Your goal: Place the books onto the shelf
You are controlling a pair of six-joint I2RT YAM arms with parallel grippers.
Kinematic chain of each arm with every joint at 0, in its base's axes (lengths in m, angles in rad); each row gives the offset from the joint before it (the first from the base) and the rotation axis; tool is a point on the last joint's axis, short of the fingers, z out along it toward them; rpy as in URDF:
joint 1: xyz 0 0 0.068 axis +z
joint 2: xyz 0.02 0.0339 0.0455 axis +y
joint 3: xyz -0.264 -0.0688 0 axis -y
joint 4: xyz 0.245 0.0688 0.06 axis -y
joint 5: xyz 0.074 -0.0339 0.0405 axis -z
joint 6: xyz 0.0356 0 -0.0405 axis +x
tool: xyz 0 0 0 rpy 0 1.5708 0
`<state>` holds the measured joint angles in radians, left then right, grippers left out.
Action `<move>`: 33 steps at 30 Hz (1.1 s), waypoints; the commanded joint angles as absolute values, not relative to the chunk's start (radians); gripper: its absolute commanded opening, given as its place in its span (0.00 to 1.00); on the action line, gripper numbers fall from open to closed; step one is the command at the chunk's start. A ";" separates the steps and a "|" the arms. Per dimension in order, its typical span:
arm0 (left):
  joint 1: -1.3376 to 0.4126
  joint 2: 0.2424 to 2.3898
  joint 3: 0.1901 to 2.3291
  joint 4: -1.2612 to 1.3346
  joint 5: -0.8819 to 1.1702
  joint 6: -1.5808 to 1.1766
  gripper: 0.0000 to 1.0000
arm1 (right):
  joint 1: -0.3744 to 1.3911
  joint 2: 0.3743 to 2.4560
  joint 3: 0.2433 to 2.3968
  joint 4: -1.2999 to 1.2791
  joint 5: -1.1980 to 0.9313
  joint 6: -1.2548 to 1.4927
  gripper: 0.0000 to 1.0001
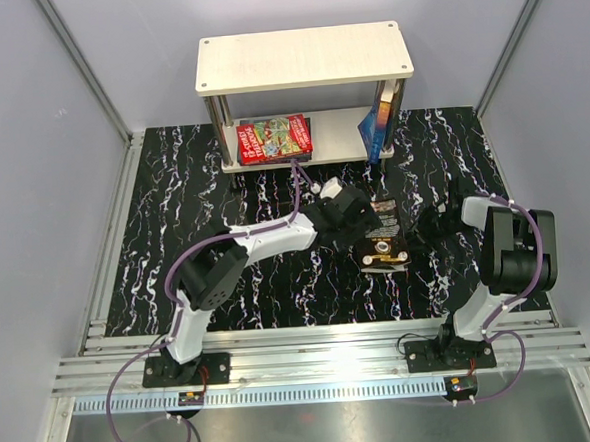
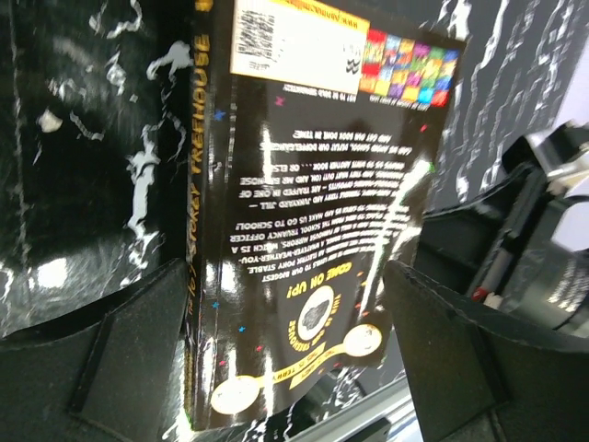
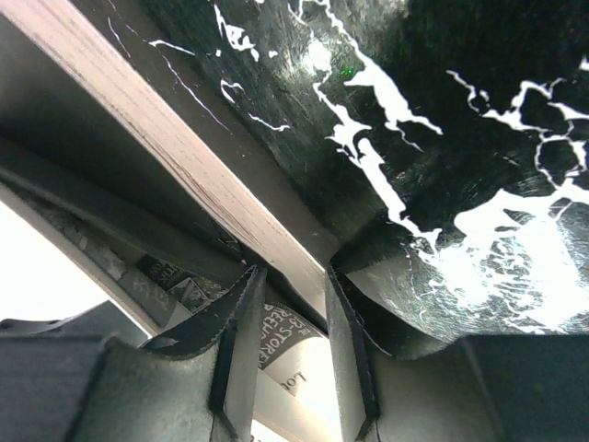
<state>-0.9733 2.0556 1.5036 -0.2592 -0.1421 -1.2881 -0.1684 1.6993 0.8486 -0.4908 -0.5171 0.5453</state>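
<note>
A dark book point(image 1: 384, 238) lies on the black marbled table between my two grippers, in front of the shelf point(image 1: 302, 55). In the left wrist view its back cover point(image 2: 304, 212) and "Storey Treehouse" spine fill the space between my wide open left gripper point(image 2: 285, 276), whose fingers stand apart from it. My right gripper point(image 3: 293, 272) straddles the book's page edge point(image 3: 175, 147) with its fingers close on both sides; whether they press on it does not show. A red Treehouse book point(image 1: 275, 138) lies flat on the lower tier. A blue book point(image 1: 376, 126) leans at the shelf's right end.
The shelf's silver posts point(image 1: 213, 126) stand at its corners. Grey walls close in the table on three sides. A metal rail point(image 1: 313, 350) runs along the near edge by the arm bases. The right arm's elbow point(image 1: 517, 252) rises at the right.
</note>
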 commanded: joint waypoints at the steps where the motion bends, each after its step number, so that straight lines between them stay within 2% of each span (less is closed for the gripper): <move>1: -1.014 2.043 1.640 0.189 -0.005 -1.393 0.86 | -0.124 1.759 0.805 -0.594 -0.523 0.506 0.39; 5: -1.031 2.069 1.736 0.193 0.034 -1.388 0.85 | -0.124 1.759 0.810 -0.591 -0.520 0.509 0.35; 10: -1.051 2.105 1.802 0.160 0.083 -1.384 0.81 | -0.124 1.769 0.825 -0.575 -0.548 0.522 0.35; 18: -1.065 2.076 1.708 0.037 0.153 -1.315 0.77 | -0.124 1.764 0.819 -0.558 -0.572 0.534 0.35; 22: -1.055 1.996 1.613 0.020 0.143 -1.260 0.77 | -0.124 1.738 0.789 -0.568 -0.571 0.529 0.35; 24: -1.040 1.951 1.591 0.003 0.127 -1.223 0.81 | -0.124 1.698 0.773 -0.574 -0.571 0.535 0.36; 26: -1.010 1.919 1.597 -0.081 0.104 -1.142 0.87 | -0.124 1.658 0.756 -0.571 -0.571 0.554 0.41; 27: -0.997 1.911 1.598 -0.133 0.086 -1.106 0.97 | -0.124 1.605 0.746 -0.555 -0.581 0.564 0.46; 28: -0.985 1.904 1.603 -0.167 0.065 -1.041 0.99 | -0.126 1.577 0.741 -0.539 -0.592 0.578 0.63; 30: -0.948 1.882 1.608 -0.218 0.005 -0.976 0.99 | -0.126 1.493 0.764 -0.532 -0.568 0.621 0.78; 31: -0.937 1.876 1.605 -0.250 -0.033 -0.916 0.99 | -0.126 1.470 0.781 -0.541 -0.548 0.629 0.83; 33: -0.904 1.873 1.592 -0.281 -0.089 -0.872 0.99 | -0.126 1.418 0.824 -0.581 -0.468 0.650 0.85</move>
<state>-0.9470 1.9434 1.5810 -0.2089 0.0284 -1.0348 -0.1307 1.5105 0.7582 -0.5720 -0.5747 0.6075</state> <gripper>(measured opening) 0.985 0.844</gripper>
